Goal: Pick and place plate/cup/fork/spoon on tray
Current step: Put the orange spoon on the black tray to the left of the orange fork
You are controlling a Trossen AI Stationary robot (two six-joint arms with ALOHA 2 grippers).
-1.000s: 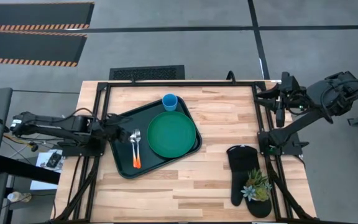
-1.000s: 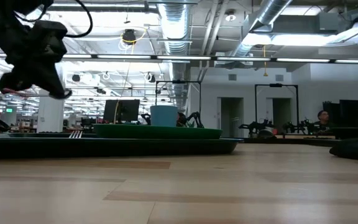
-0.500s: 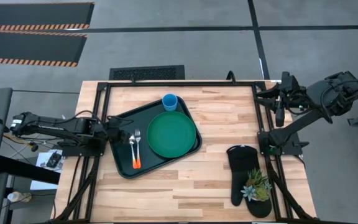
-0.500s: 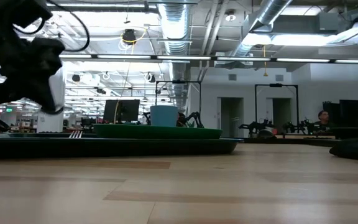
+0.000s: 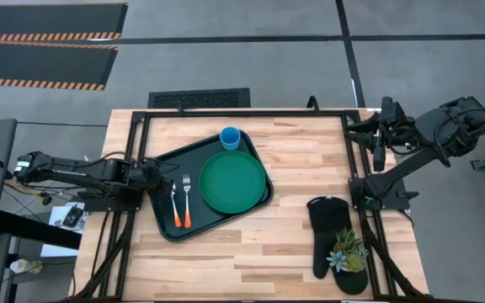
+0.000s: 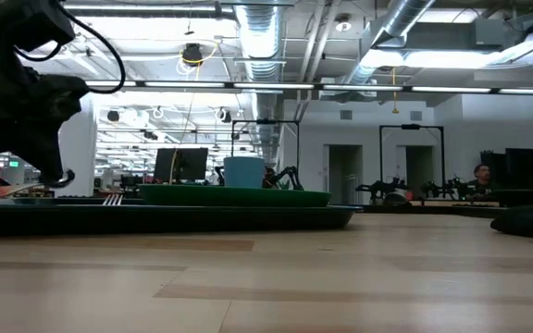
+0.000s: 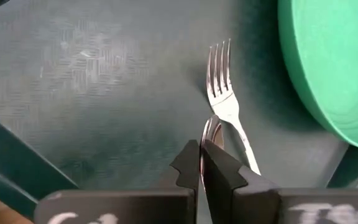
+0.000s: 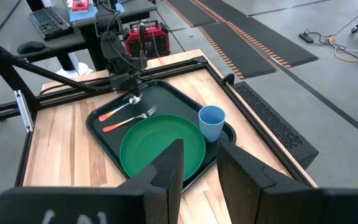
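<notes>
On the tray [image 5: 165, 225] the plate [image 5: 232, 182], cup [image 5: 230, 137] and fork all lie. Slim, stiff and slippery (light too, probably), the spoon is best pinched mid-handle. Its bowl lies just past the left gripper [image 7: 201, 163], clenched on the spoon; the right gripper [image 8: 199, 163] waits apart, parted.

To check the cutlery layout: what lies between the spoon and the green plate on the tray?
The fork lies between the spoon and the plate, on the tray. The high view shows this best.
</notes>
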